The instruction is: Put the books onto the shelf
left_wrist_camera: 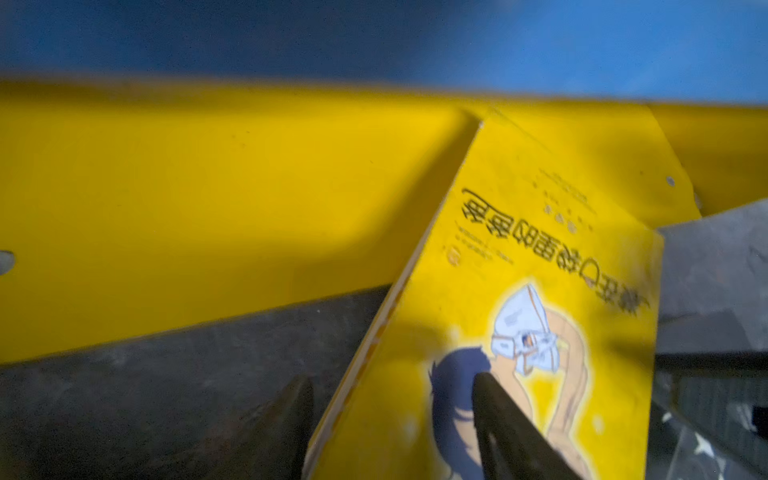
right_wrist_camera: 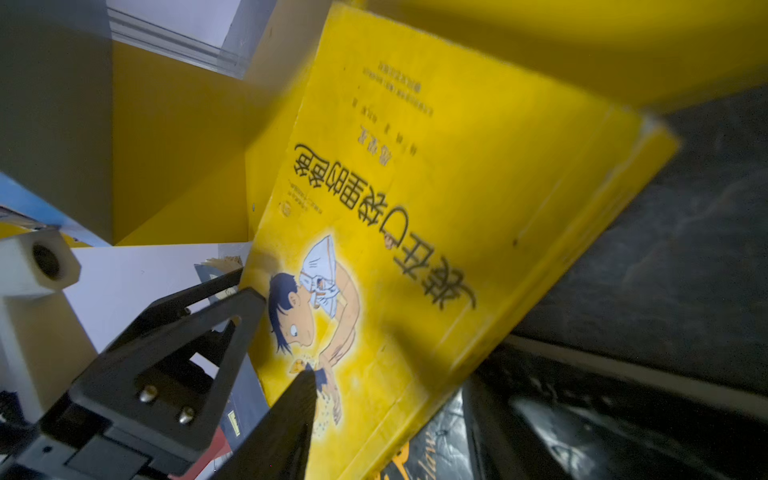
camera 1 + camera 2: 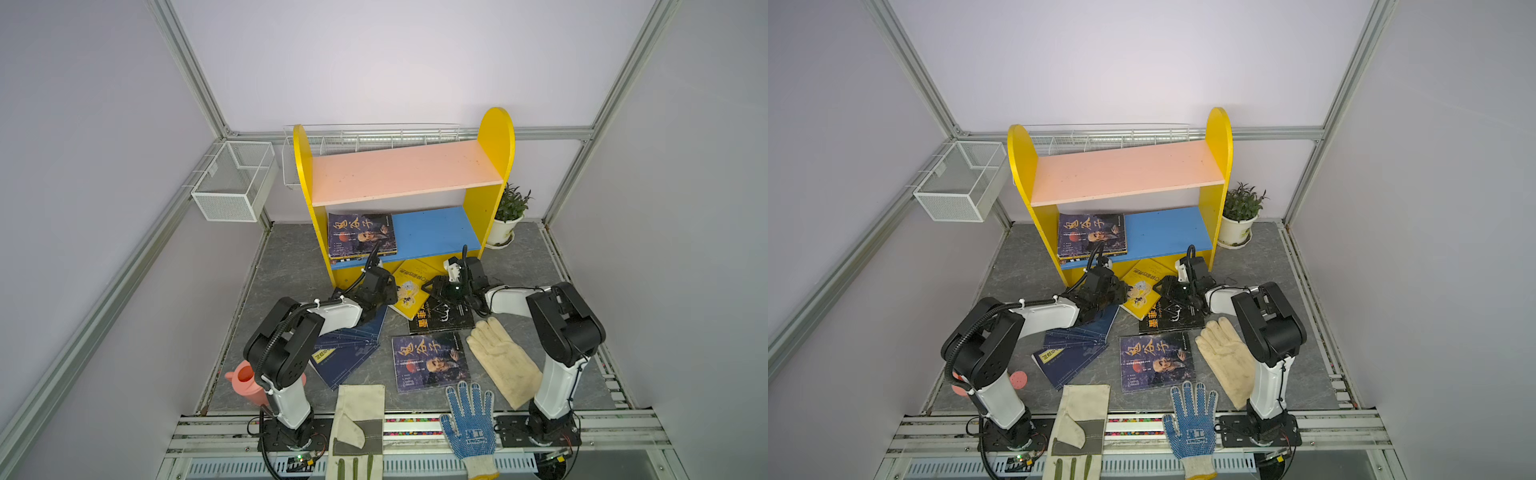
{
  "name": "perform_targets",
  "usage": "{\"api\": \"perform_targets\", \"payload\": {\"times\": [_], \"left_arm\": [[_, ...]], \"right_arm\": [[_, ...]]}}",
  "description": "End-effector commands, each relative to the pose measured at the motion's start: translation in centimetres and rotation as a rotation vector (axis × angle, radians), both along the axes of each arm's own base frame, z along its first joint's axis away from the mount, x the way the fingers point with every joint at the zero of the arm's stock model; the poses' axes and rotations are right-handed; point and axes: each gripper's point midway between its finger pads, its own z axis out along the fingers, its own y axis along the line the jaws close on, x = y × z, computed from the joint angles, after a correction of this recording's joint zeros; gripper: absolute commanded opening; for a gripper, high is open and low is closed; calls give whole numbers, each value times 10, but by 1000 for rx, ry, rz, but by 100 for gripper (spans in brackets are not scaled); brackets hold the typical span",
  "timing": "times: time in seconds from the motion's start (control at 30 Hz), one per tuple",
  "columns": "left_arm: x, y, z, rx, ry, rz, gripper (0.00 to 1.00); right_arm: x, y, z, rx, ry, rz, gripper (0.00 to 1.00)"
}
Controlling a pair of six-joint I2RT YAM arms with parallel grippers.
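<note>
The shelf (image 3: 407, 174) (image 3: 1125, 174) stands at the back with a purple-blue book (image 3: 361, 235) lying on its blue lower board. A yellow cartoon book (image 3: 409, 291) (image 3: 1140, 291) (image 1: 519, 266) (image 2: 436, 199) tilts up off the table, its far corner against the shelf's yellow base. My left gripper (image 3: 392, 291) (image 1: 395, 380) is closing on its spine edge, one finger on the cover, one beneath. On the opposite edge my right gripper (image 3: 430, 286) (image 2: 395, 378) is closing the same way. A black book (image 3: 444, 318), another purple-blue book (image 3: 430, 361) and navy books (image 3: 349, 349) lie flat on the table.
A cream glove (image 3: 503, 359), a blue-dotted glove (image 3: 469, 419) and a canvas glove (image 3: 359, 419) lie near the front edge. A pink watering can (image 3: 245, 378) sits by the left arm's base. A potted plant (image 3: 509, 216) stands right of the shelf, and a wire basket (image 3: 235, 180) hangs at the left.
</note>
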Motion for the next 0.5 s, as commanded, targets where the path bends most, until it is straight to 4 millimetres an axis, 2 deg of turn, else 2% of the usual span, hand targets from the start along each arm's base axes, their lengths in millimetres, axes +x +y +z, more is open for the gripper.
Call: {"api": "perform_targets", "payload": {"times": [0.0,0.07,0.17,0.2,0.33,0.37,0.4,0.47], "left_arm": [[-18,-26,-13,-40,62,-114,48],[-22,-30,-14,-57,78,-131,42],[-26,-34,-15,-69,94,-153,39],[-27,-34,-16,-69,97,-154,38],[-30,-34,-12,-75,93,-160,39],[-30,-34,-9,-80,89,-159,40],[-29,-35,-5,-85,85,-161,42],[-30,-36,6,-100,73,-162,53]], "right_arm": [[-8,10,5,77,-9,42,58],[-7,13,13,112,-31,46,58],[-6,15,14,136,-36,39,54],[-5,14,13,139,-33,33,50],[-1,11,11,129,-37,3,23],[-9,6,0,108,-16,-2,18],[-10,3,0,101,-19,-7,13],[-13,-2,5,93,-33,-2,9]]}}
